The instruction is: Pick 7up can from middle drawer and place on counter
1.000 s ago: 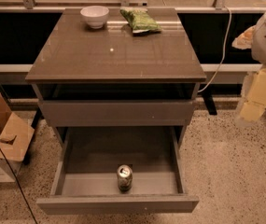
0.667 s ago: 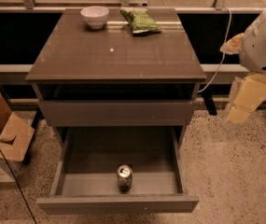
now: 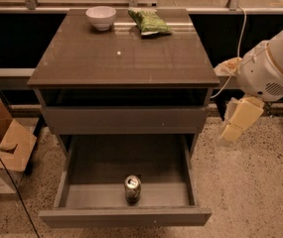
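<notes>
The 7up can (image 3: 132, 188) stands upright near the front of the open middle drawer (image 3: 126, 216), silver top up. The drawer is pulled far out below the cabinet. The counter (image 3: 126, 53) is the glossy grey-brown top above it. My gripper (image 3: 232, 132) hangs in the air to the right of the cabinet, at about the height of the upper drawer front, well apart from the can and holding nothing that shows. The white arm (image 3: 270, 68) comes in from the right edge.
A white bowl (image 3: 101, 17) and a flat green snack bag (image 3: 149, 21) lie at the back of the counter. Another plain grey drawer front (image 3: 126, 119) is shut above the open drawer. Open cardboard boxes (image 3: 4, 150) stand on the speckled floor at left.
My arm and gripper have moved left and further into view, closer to the cabinet's right side. The can, drawer and counter items have not moved.
</notes>
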Robot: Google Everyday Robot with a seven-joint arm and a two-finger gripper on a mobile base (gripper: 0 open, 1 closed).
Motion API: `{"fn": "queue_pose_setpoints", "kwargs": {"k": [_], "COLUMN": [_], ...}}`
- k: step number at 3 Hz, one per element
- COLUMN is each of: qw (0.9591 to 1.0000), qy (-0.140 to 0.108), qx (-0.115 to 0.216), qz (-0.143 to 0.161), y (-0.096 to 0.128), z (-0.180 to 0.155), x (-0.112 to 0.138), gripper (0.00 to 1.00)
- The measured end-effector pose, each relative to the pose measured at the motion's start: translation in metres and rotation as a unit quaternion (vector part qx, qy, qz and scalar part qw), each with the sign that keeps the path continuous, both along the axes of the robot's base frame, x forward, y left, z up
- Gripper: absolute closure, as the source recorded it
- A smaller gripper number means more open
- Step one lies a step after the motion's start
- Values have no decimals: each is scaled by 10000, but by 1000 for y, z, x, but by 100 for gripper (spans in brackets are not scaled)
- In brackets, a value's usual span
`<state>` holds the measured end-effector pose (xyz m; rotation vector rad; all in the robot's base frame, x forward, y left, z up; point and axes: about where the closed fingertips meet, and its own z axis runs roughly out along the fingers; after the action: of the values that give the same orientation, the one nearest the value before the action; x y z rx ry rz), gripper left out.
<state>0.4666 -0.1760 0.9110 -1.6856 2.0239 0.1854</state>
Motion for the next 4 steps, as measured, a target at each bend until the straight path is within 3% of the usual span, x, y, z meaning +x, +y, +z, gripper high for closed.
{"fn": "queue_pose_setpoints", "kwargs": {"k": [1, 2, 3, 4], "qw": [10000, 9996, 9976, 9944], "qy": [34, 92, -10, 43], "qx": [-42, 191, 488, 886], "qz": [7, 176, 481, 568], "y": [5, 23, 50, 75], "z": [-6, -32, -60, -101], "x": [0, 2, 7, 14], "gripper": [0, 0, 0, 0]}}
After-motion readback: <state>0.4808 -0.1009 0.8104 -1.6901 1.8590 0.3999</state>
